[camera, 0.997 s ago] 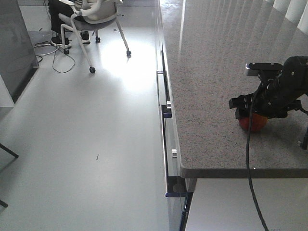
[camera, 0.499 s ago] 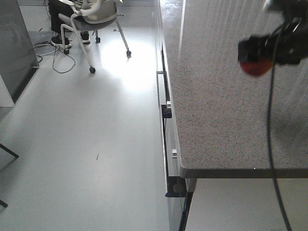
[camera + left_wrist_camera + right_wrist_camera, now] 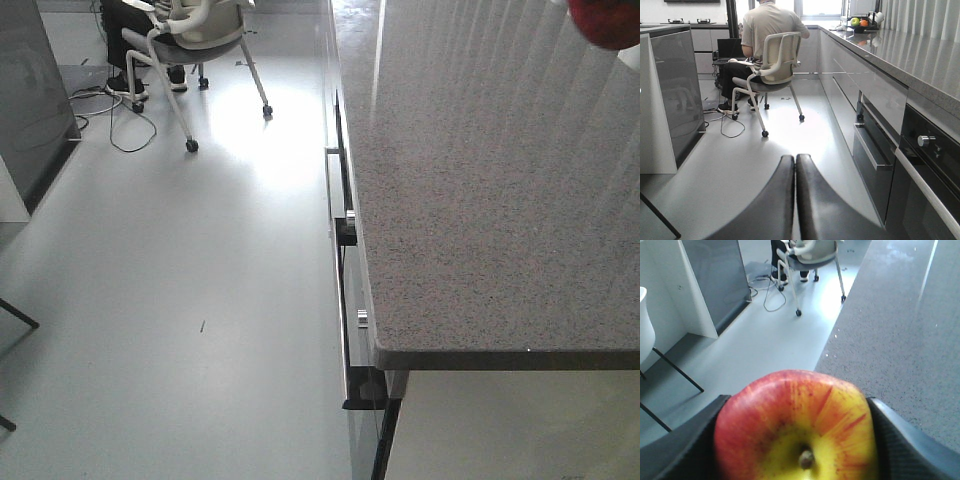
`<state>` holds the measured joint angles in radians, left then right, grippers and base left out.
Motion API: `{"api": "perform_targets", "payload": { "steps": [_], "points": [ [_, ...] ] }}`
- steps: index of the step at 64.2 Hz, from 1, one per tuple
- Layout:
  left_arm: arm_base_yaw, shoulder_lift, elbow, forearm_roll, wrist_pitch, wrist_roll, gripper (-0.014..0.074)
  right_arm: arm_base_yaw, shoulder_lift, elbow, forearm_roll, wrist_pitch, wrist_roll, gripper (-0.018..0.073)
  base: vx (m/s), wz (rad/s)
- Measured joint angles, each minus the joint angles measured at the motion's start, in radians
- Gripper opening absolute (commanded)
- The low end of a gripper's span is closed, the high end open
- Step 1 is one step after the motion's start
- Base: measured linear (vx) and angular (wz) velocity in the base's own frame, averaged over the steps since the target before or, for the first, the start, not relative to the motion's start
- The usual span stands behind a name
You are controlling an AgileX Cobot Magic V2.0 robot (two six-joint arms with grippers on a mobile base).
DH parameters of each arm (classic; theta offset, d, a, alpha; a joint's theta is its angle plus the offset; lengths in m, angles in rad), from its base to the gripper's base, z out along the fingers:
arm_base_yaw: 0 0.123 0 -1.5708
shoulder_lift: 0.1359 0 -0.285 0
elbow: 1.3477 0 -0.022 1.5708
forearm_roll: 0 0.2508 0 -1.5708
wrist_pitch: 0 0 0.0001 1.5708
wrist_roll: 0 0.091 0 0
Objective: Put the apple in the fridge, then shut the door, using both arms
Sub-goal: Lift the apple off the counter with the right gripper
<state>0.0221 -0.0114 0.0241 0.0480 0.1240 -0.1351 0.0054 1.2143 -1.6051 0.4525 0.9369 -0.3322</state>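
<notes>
dark grey panel [image 3: 30, 100]: far left, upright on the floor, white side face; can't tell if it's the fridge body or the door
cables [image 3: 120, 125]: loose loops on the floor, between panel and chair
chair [image 3: 777, 60]: white, on castors, in the aisle; person [image 3: 770, 25] seated, back to the left wrist view
left gripper [image 3: 795, 162]: over the aisle at about counter height, fingers pressed together, nothing between them
oven [image 3: 930, 165]: built in under the counter edge, round knob, drawers beside it
counter [image 3: 480, 200]: speckled grey stone, runs down the right side
fruit bowl [image 3: 860, 22]: far end of the counter, green and orange fruit in it
apple [image 3: 790, 435]: lifted off the counter, at the top right corner of the front view; stem end faces the right wrist view, yellow around the stem, red streaks outward
right gripper [image 3: 796, 407]: fingers [image 3: 900, 440] clamped on the apple, one on each side, touching the skin
</notes>
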Motion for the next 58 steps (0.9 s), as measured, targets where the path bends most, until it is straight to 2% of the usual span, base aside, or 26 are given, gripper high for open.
{"api": "perform_targets", "payload": {
  "steps": [15, 58],
  "points": [
    [0.0, 0.0, 0.0, 0.0, 0.0, 0.0, -0.0006, 0.0, -0.072, -0.004, 0.002, 0.023, -0.001, 0.0196, 0.0, 0.0],
    [0.0, 0.0, 0.0, 0.0, 0.0, 0.0, -0.0006, 0.0, -0.075, -0.004, 0.004, 0.051, 0.0, 0.0196, 0.0, 0.0]
  ]
}}
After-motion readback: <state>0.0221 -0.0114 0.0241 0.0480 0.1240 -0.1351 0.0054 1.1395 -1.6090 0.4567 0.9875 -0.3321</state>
